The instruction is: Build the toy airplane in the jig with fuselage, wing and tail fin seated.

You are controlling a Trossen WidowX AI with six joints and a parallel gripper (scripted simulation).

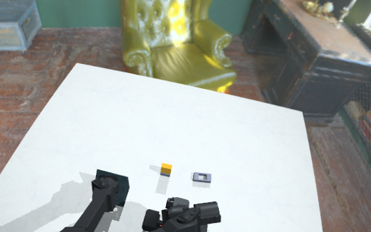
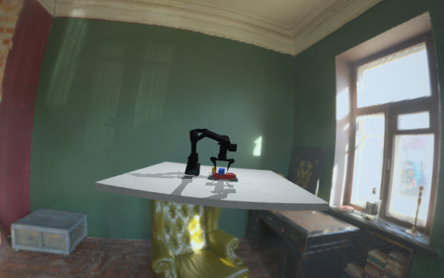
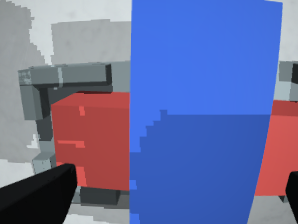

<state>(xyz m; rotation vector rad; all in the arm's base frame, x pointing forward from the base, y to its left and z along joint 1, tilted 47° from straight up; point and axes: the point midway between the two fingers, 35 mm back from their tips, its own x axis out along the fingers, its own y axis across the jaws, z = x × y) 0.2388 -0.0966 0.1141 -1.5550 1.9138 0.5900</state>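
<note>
The red fuselage (image 3: 89, 139) (image 2: 226, 176) lies in the grey jig cradle (image 3: 40, 90) (image 2: 224, 179). The blue wing (image 3: 200, 129) (image 2: 221, 171) stands on top of the fuselage, across it. My gripper (image 3: 184, 180) (image 2: 222, 161) is open right above the wing, with a black finger at each side and a gap between each finger and the wing. The orange tail fin (image 1: 166, 169) (image 2: 214, 170) stands on the table beside the jig. In the top view the arm's wrist (image 1: 183, 215) hides the jig, fuselage and wing.
A small grey-blue frame piece (image 1: 203, 175) lies on the white table (image 1: 188, 121) right of the tail fin. The arm's dark base (image 1: 117, 185) (image 2: 192, 168) stands at the near left. A yellow armchair (image 1: 178, 45) and a dark desk (image 1: 320, 59) stand beyond the table.
</note>
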